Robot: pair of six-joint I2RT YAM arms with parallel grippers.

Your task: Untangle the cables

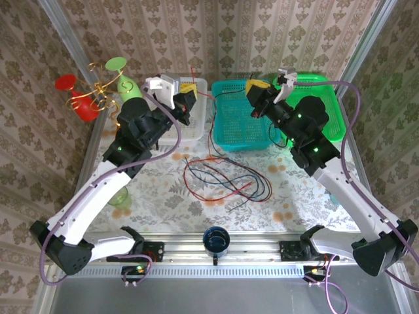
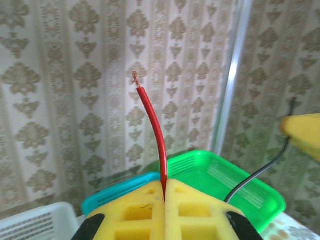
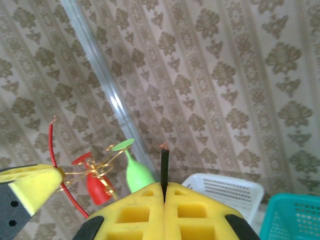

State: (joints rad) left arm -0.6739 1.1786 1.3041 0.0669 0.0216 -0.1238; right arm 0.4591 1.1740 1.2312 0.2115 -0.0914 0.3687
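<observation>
Damask wallpaper point(image 1: 216, 33) rings my floral worktop point(image 1: 163, 196). The cables point(image 1: 222, 180) lie looped at its middle. I have the red cable point(image 2: 154, 127) pinched in the closed left gripper point(image 2: 165, 186), the black cable point(image 3: 164, 167) in the closed right gripper point(image 3: 164, 187), both raised by the far edge.

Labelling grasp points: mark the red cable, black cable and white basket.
red cable point(image 2: 157, 132), left wrist view, middle of the upright free end.
black cable point(image 3: 164, 167), right wrist view, middle of the short upright stub.
white basket point(image 3: 225, 192), right wrist view, perforated side wall.
</observation>
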